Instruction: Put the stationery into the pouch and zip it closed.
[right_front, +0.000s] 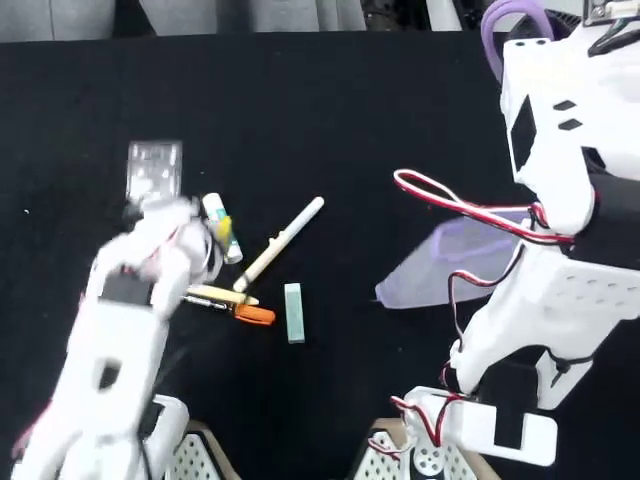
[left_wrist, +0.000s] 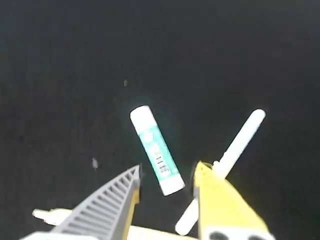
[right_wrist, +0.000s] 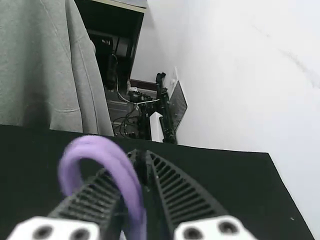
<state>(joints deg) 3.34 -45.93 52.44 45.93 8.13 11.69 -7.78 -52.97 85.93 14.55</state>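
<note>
A white and teal glue stick (left_wrist: 155, 150) lies on the black table, its near end between the fingers of my open left gripper (left_wrist: 167, 175). From above, that gripper (right_front: 212, 238) is over the glue stick (right_front: 222, 222). A white pen (right_front: 285, 240) lies just to the right, also seen as the white pen (left_wrist: 240, 140) beside the yellow finger (left_wrist: 220, 200). An orange-capped marker (right_front: 245, 310) and a green eraser (right_front: 294, 312) lie nearer the front. My right gripper (right_wrist: 145, 170) is shut and empty, held high. The translucent purple pouch (right_front: 450, 265) sits at centre right.
Red and white cables (right_front: 460, 205) loop over the pouch from the right arm. The black table (right_front: 330, 110) is bare at the back. A grey curtain (right_wrist: 40, 65) and equipment show behind the table.
</note>
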